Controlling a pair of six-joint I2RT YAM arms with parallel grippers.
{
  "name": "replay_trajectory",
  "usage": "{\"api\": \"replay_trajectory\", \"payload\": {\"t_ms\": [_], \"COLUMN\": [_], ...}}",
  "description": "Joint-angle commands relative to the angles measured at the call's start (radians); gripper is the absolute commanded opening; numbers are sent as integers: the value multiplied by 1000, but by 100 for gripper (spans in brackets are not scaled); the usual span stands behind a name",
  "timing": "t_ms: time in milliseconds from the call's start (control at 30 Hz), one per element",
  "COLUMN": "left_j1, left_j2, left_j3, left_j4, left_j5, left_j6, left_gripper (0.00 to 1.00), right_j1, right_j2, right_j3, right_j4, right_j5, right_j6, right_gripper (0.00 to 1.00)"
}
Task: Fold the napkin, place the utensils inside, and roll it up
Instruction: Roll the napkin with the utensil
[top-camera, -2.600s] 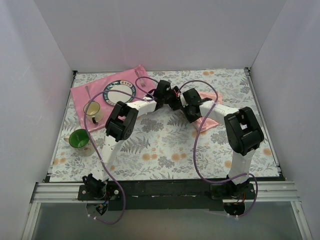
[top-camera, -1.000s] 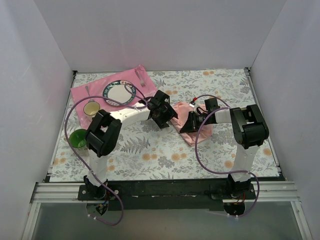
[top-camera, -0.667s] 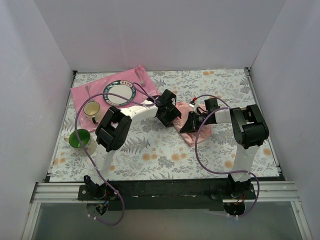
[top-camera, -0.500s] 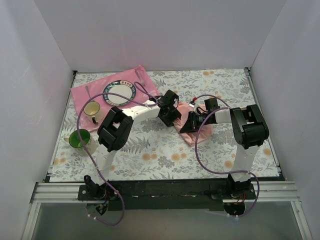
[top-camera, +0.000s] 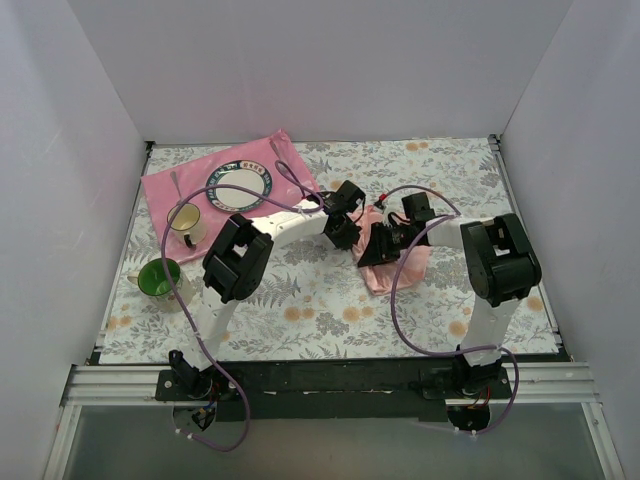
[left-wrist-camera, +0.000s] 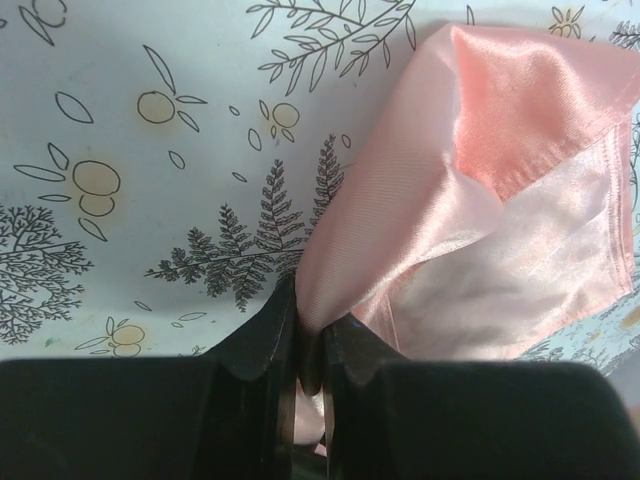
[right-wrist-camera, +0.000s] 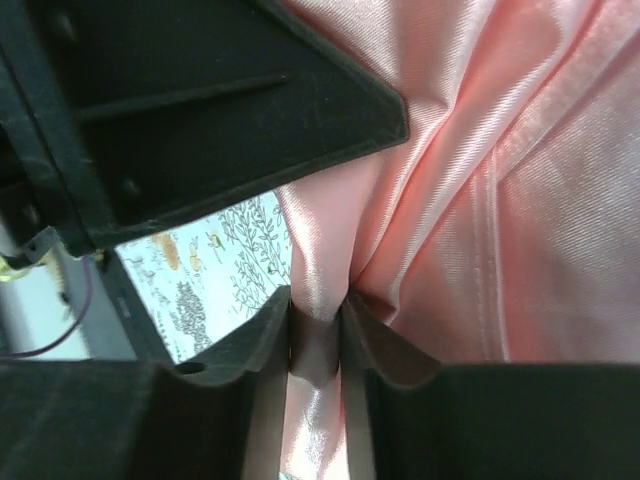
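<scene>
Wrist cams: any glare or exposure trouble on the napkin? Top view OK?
Left wrist: sheen blows out the napkin in its lower fold; left gripper near-black, no detail. Right wrist: cloth sharp, highlights mild; right gripper equally dark. Top external: even light, no glare, napkin small, partly hidden by grippers.

Napkin (top-camera: 398, 265): centre-right of the counter (top-camera: 320, 300).
Left hand (left-wrist-camera: 310, 348): on the napkin's left edge.
Right hand (right-wrist-camera: 318, 340): just right of it.
Mat (top-camera: 165, 190): far left, under plate (top-camera: 239, 186) and mug (top-camera: 186, 222).
Cup (top-camera: 157, 278): nearer, left.
</scene>
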Motion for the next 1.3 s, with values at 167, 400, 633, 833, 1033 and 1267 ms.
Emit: {"api": "replay_trajectory", "payload": {"t_ms": [167, 400, 633, 833, 1033, 1267], "left_j1": [-5, -5, -5, -5, -5, -5], "left_j2": [21, -13, -39, -94, -146, -186], "left_j3": [-16, -65, -102, -175, -247, -295], "left_j4": [-197, -176, -153, -133, -109, -96], "left_j5": [-57, 5, 57, 71, 83, 108], "left_j6": [13, -41, -66, -93, -115, -153], "left_gripper": [0, 0, 0, 0, 0, 0], "right_j1": [94, 294, 423, 507, 579, 668], "right_j2": [-239, -500, -598, -535, -453, -348], "right_j3": [14, -206, -371, -397, -377, -325], "right_j4": [-167, 48, 275, 367, 392, 319], "right_j5": [506, 886, 982, 1023, 1078, 1274], "right_j6": [-137, -73, -80, -45, -36, -25], "right_gripper": [49, 57, 63, 62, 61, 54]}}
